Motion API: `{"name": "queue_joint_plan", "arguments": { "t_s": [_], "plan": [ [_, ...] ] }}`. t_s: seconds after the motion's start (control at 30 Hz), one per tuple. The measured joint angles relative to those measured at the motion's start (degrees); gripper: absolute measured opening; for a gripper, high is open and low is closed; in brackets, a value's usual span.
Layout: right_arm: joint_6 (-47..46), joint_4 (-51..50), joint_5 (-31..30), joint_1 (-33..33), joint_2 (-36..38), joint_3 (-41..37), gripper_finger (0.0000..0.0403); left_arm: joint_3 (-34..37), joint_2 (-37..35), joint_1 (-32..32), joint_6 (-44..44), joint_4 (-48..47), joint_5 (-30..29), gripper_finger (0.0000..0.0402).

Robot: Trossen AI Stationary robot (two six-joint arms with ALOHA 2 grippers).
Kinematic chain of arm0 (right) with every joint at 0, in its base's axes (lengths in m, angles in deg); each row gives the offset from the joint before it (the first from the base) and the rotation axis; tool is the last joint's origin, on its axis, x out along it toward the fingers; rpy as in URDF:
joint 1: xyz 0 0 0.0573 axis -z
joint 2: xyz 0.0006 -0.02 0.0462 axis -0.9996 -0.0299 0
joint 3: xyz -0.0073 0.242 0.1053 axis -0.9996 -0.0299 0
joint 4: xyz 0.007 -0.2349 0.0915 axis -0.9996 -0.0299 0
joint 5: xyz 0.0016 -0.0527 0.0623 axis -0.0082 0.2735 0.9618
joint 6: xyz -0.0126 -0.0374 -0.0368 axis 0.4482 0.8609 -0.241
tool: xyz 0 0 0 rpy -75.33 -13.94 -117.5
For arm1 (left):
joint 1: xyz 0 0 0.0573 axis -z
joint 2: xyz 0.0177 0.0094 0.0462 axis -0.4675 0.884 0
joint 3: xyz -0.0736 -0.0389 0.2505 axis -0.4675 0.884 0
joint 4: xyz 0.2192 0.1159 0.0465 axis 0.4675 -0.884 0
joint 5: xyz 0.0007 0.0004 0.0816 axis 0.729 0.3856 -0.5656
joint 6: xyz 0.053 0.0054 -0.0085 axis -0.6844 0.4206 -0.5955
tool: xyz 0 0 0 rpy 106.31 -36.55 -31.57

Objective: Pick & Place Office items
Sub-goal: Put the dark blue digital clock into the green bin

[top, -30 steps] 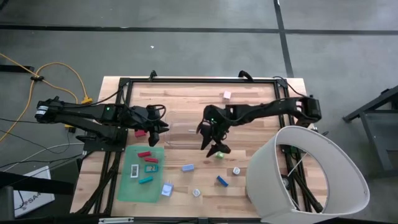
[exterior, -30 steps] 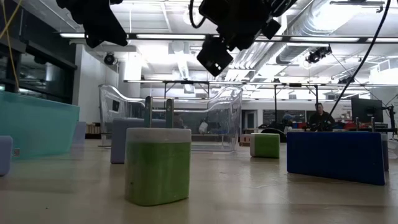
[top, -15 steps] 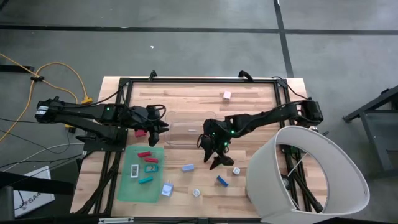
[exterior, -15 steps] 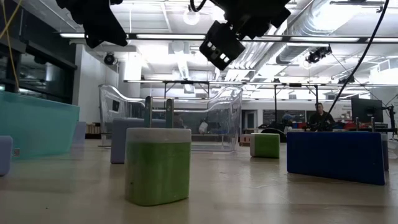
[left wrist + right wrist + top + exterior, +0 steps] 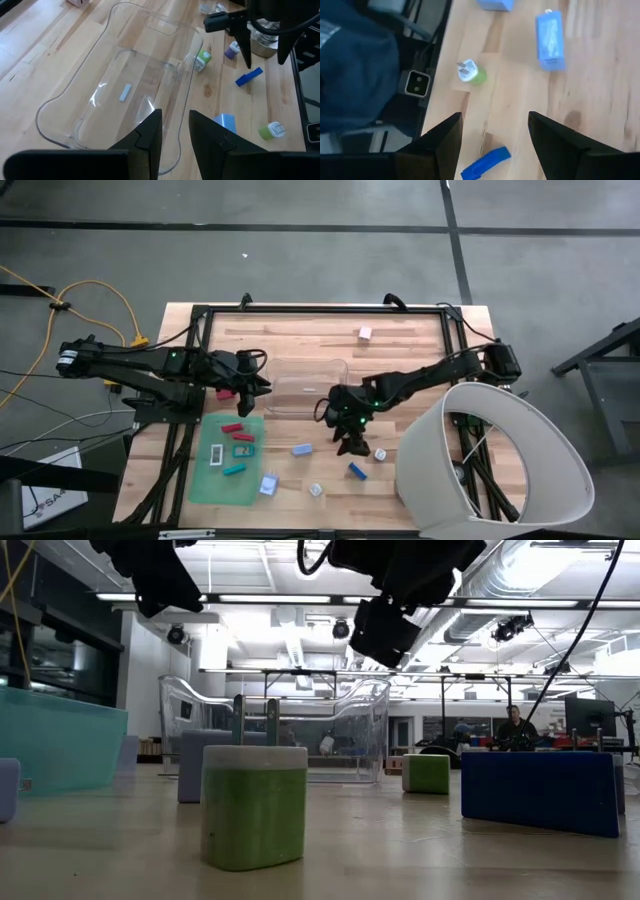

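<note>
Right claw (image 5: 352, 442), spread open and empty, hovers above a small blue bar (image 5: 485, 163): light, rigid, best pinched across its narrow sides. Left claw (image 5: 175, 131) is narrowly parted, empty.

My left pincer (image 5: 262, 383) at the bin's (image 5: 305, 387) left end, my right pincer (image 5: 352, 442) in front of the bin, mat (image 5: 210, 480) front-left on the table (image 5: 300, 330), small pieces (image 5: 302, 449) strewn between.
</note>
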Motion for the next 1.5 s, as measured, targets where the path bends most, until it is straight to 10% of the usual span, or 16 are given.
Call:
{"name": "queue_joint_plan", "arguments": {
  "t_s": [0.7, 1.5],
  "plan": [
    [-30.77, -10.77, -13.05, -4.24, -2.74, -0.04, 0.0215, 0.00, 0.00, 0.00, 0.00, 0.00, 0.04, 0.0093],
    [-37.87, -10.88, -17.35, -7.92, -2.80, -0.02, 0.0215, 0.00, -0.01, 0.00, -1.51, 0.00, 0.04, 0.0093]
  ]
}}
